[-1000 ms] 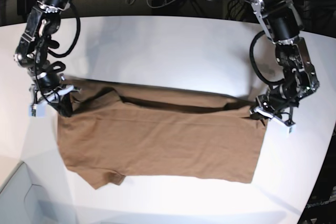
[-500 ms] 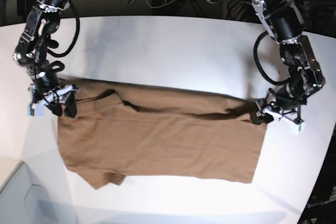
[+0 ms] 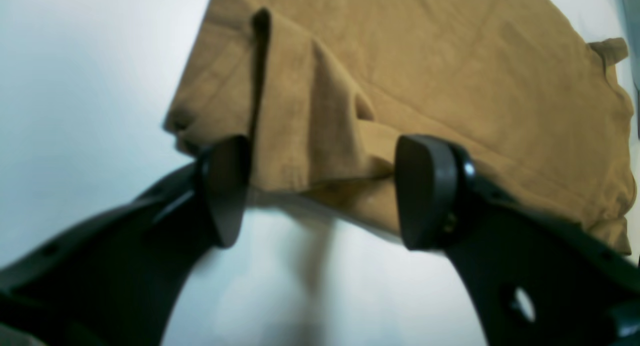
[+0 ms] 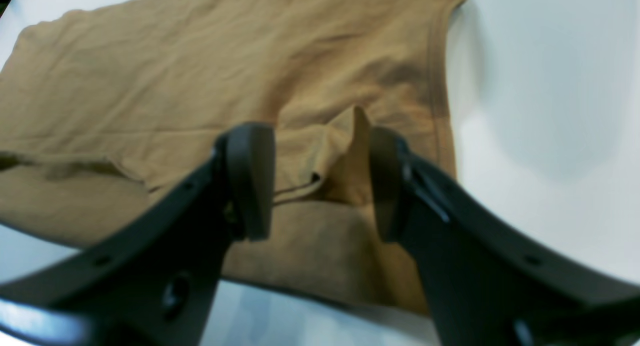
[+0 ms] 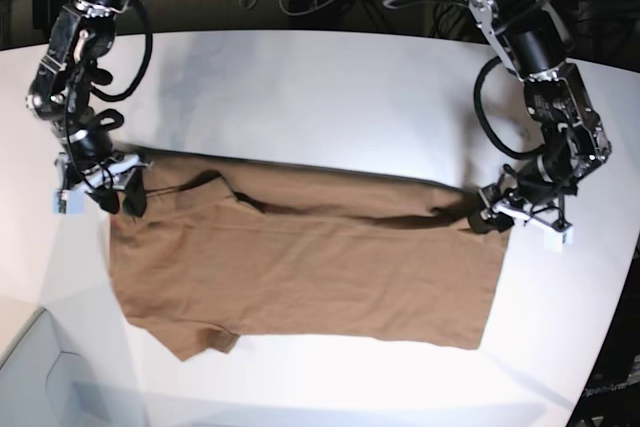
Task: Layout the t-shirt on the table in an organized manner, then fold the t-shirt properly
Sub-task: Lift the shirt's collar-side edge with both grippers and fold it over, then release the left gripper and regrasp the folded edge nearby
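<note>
two grippers stand wide, holding nothing. on the base view's left, the right gripper [image 5: 98, 185] straddles a raised pleat at the t-shirt [image 5: 300, 267] corner; the shirt lies folded on the worktop [image 5: 320, 97]. the left gripper [image 5: 520, 215] brackets a bunched fold. lifting away may, i think, snag loose cloth and undo the fold.

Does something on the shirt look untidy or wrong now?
Yes. The folded-over far edge of the t-shirt is uneven, with bunched cloth near the open left claw and a small raised peak near the open right claw.
</note>
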Tool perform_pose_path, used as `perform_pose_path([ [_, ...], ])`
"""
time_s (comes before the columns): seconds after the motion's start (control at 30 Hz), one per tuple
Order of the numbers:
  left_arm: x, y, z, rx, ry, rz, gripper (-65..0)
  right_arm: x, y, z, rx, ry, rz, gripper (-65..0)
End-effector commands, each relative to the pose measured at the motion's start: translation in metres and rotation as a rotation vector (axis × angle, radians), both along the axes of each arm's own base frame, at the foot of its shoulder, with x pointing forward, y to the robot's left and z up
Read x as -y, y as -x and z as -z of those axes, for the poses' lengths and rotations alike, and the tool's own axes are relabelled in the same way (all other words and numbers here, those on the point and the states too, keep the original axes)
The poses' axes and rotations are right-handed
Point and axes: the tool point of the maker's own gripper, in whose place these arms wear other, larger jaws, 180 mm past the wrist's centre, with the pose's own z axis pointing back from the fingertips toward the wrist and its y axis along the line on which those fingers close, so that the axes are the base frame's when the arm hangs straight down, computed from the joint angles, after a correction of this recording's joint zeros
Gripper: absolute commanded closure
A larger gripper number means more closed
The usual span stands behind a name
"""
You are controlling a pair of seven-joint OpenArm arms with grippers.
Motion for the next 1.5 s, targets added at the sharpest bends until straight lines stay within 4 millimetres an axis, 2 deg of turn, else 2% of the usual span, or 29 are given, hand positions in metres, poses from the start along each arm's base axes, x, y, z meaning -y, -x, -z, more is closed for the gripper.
perform_pose_path([
  [0.0, 0.0, -0.012, -0.016, 0.057, 0.006, -0.005, -43.9, 0.005, -0.009, -0.019, 0.066, 0.005, 0.007, -31.0],
  [0.13, 0.008, -0.013, -0.014, 0.056, 0.021, -0.001, -43.7, 0.005, -0.009, -0.019, 0.066, 0.005, 0.005, -31.0],
  [0.2, 0.01, -0.014, -0.015, 0.062, 0.024, -0.001, -40.5, 0.005, -0.009, -0.019, 0.066, 0.005, 0.005, -31.0],
  [0.33, 0.024, -0.017, -0.015, 0.061, 0.011, 0.05, -23.0, 0.005, -0.009, -0.019, 0.066, 0.005, 0.005, -31.0],
  [0.47, 0.025, -0.02, -0.017, 0.068, 0.012, 0.053, -3.2, 0.005, -0.009, -0.019, 0.065, 0.005, 0.005, -31.0],
  [0.5, 0.025, -0.023, -0.02, 0.074, 0.012, 0.05, 0.0, 0.005, -0.009, -0.019, 0.065, 0.005, 0.005, -31.0],
  [0.67, 0.022, -0.035, -0.033, 0.106, 0.01, 0.044, -1.8, 0.004, -0.01, -0.019, 0.066, 0.004, 0.002, -31.0],
  [0.77, 0.021, -0.049, -0.049, 0.14, 0.004, 0.043, -2.2, 0.004, -0.01, -0.019, 0.066, 0.004, 0.002, -31.0],
  [0.93, 0.023, -0.059, -0.051, 0.141, 0.027, 0.044, -3.4, 0.005, -0.009, -0.019, 0.062, 0.006, 0.004, -31.2],
  [1.1, 0.007, -0.06, -0.053, 0.171, 0.046, -0.027, -16.2, 0.006, -0.009, -0.019, 0.062, 0.008, 0.006, -31.4],
  [1.27, 0.003, -0.055, -0.048, 0.165, 0.049, -0.041, -31.2, 0.006, -0.008, -0.018, 0.059, 0.009, 0.006, -31.5],
  [1.4, -0.003, -0.049, -0.044, 0.161, 0.04, -0.054, -31.4, 0.006, -0.008, -0.018, 0.058, 0.009, 0.005, -31.5],
  [1.47, -0.02, -0.043, -0.041, 0.153, 0.039, -0.096, -31.1, 0.006, -0.003, -0.014, 0.048, 0.01, 0.007, -31.5],
])
